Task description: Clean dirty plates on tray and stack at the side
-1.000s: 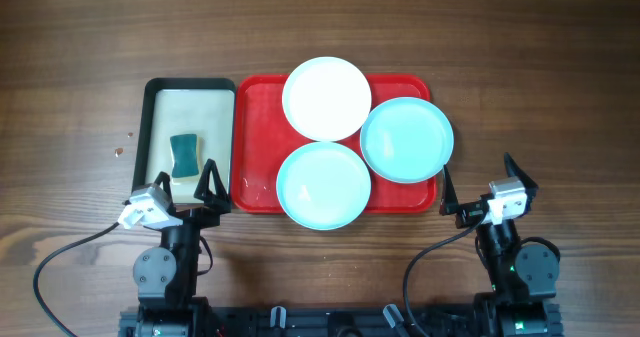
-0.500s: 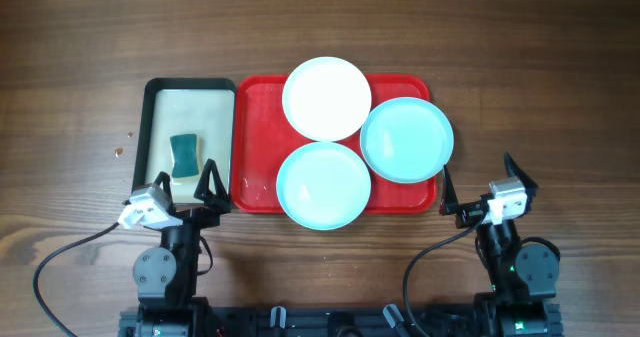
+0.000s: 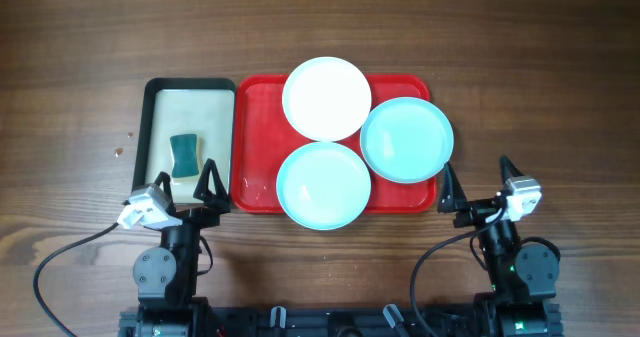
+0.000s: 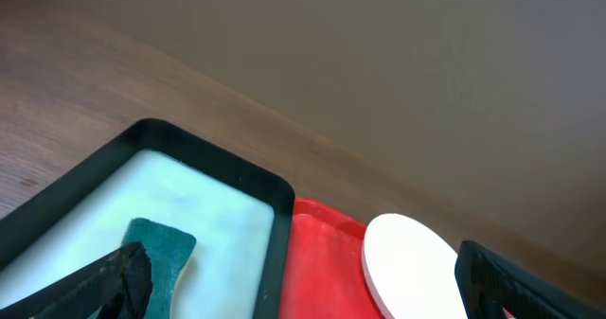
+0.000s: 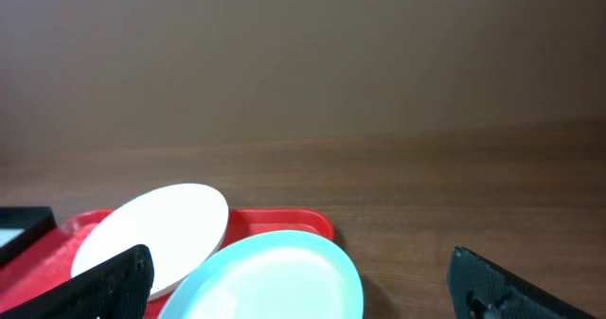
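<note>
Right gripper (image 3: 476, 180): spread wide, empty, 4 o'clock of tray (image 3: 258, 127). Left gripper (image 3: 186, 182): spread wide, empty, 8 o'clock. On tray: white plate (image 3: 327, 98) 12 o'clock, blue plate (image 3: 323, 185) 6, second blue plate (image 3: 406, 139) 3.

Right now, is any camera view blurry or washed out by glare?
Overhead view: sharp, evenly lit, the white plate bright with no hard glare. Left wrist view: soft, its near fingers blurred. Right wrist view: likewise soft, dim and featureless toward the top.
</note>
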